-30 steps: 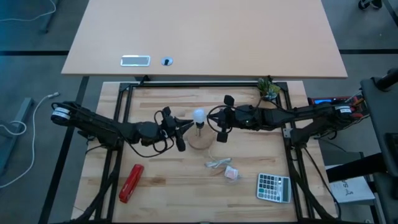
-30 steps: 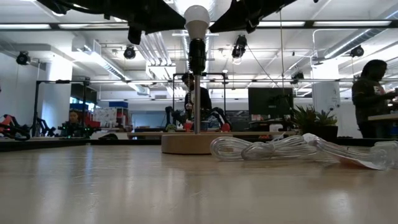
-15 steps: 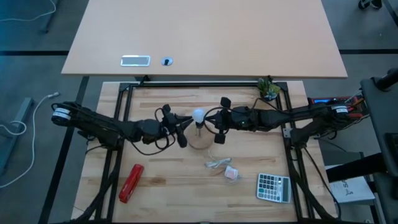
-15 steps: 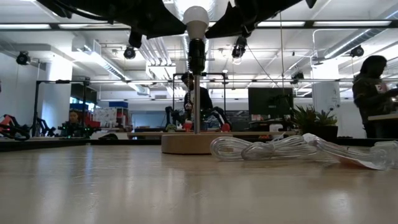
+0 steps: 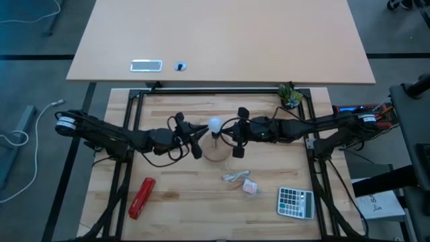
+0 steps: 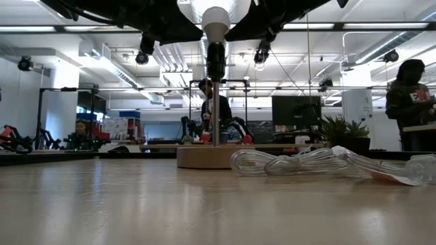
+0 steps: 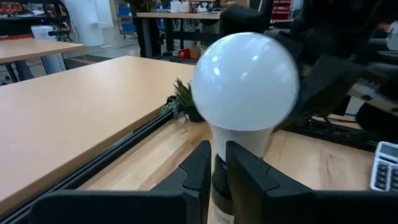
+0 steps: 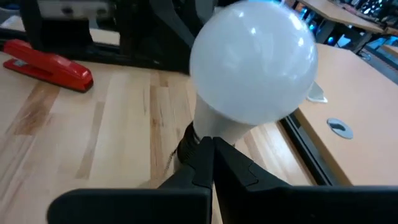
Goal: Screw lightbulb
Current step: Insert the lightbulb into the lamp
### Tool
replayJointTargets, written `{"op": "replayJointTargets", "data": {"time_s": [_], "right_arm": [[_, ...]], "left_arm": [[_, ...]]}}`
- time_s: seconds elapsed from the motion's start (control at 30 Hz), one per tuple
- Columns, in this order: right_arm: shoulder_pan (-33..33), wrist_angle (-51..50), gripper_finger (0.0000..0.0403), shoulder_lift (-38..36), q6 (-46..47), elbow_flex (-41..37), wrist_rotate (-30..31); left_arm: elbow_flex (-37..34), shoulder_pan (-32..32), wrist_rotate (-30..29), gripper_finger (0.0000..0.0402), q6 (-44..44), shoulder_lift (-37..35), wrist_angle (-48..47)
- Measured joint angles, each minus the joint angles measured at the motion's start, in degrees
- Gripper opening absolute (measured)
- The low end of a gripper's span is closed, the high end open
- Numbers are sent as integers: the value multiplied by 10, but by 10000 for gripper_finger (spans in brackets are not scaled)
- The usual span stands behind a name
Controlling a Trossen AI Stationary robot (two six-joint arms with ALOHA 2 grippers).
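Observation:
The white frosted lightbulb [image 5: 215, 124] stands upright in a black socket [image 6: 215, 61] on a thin rod that rises from a round wooden disc [image 5: 216, 153]. My left gripper [image 5: 203, 132] is level at the bulb's left. Its fingers are all but shut, and in the left wrist view [image 7: 219, 155] the socket shows through the narrow slit between them. My right gripper [image 5: 227, 131] is level at the bulb's right and shut. In the right wrist view [image 8: 210, 146] its tips are just under the bulb's neck [image 8: 217, 127]. My left gripper points level from the table's left at the socket just below the bulb [image 7: 245, 81]; I cannot tell whether its tips touch it. My right gripper points level from the table's right at the bulb's neck and socket top [image 8: 186, 140]; I cannot tell whether it touches.
A coiled clear cord [image 5: 235, 177] and a pinkish packet [image 5: 250, 187] lie near the disc on its near side. A red stapler [image 5: 142, 197] lies near left, a calculator [image 5: 295, 202] near right, and a small plant [image 5: 290, 95] far right. People stand in the room behind [image 6: 409, 102].
My right gripper has moved a little toward the table's left, closer to the bulb. My left gripper has edged slightly toward the bulb. The bulb and stand have stayed where they were.

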Motion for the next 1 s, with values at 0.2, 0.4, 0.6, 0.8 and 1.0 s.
{"op": "replayJointTargets", "data": {"time_s": [0.2,0.4,0.6,0.8,1.0], "right_arm": [[0,-13,0,-4,1,0,38],[-4,-1,0,-5,-12,0,45],[-4,19,0,-5,-18,0,35],[-4,19,0,-4,-13,0,15],[-1,23,0,4,-7,0,7]], "left_arm": [[0,-14,1,41,-1,-10,0],[0,-17,25,41,-20,1,5],[1,-14,32,41,-14,15,29],[1,-3,23,41,-13,22,33],[1,0,1,41,-15,24,31]]}}
